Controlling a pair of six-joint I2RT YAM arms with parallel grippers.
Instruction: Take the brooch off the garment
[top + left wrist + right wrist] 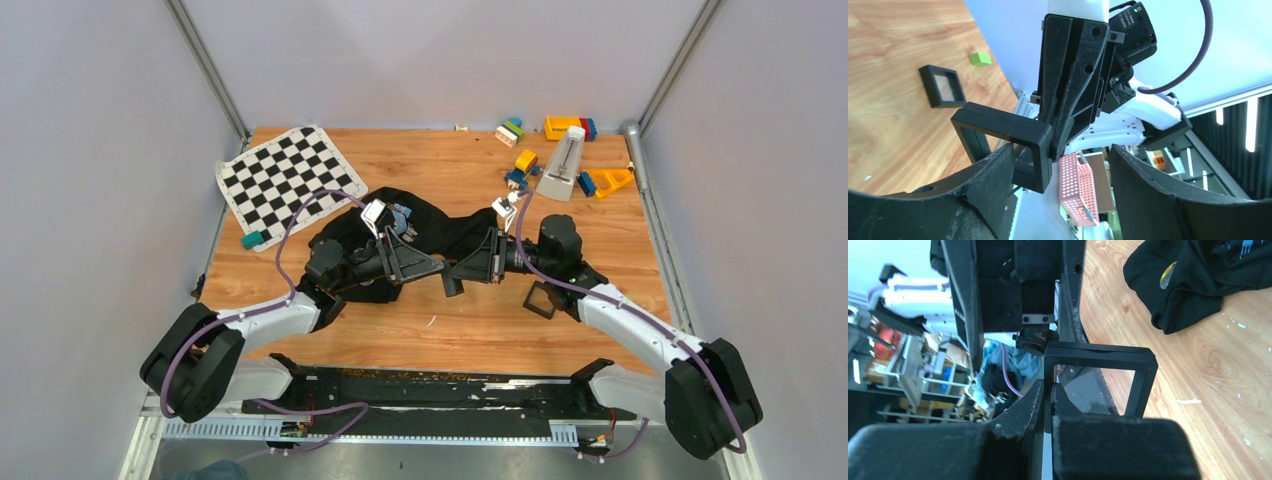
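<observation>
Your right gripper (1050, 396) is clamped tight on one side bar of a black square frame (1100, 354), which it holds clear of the table. Your left gripper (1068, 167) faces it nose to nose with its fingers spread wide and nothing gripped. In the left wrist view a corner of that frame hangs just beside one left finger (990, 175), and you cannot tell whether they touch. Both grippers meet over the middle of the table, just in front of the black T-shirt (445, 228), which lies crumpled behind them and partly under your left arm. You cannot pick out the brooch for sure. The right wrist view shows only a small yellowish patch (1168, 275) on the cloth, too blurred to identify. A second frame (540, 300) lies flat beside your right arm, with a small green cube (980, 59) near it. Further out are a chequered mat (290, 178) at the far left, a teal block (252, 240) by its near corner, and coloured toy blocks (565, 127) around a white tapered metronome-like object (565, 165) at the far right. All of it sits on a wooden table (470, 335) enclosed by plain grey walls (90, 150).
</observation>
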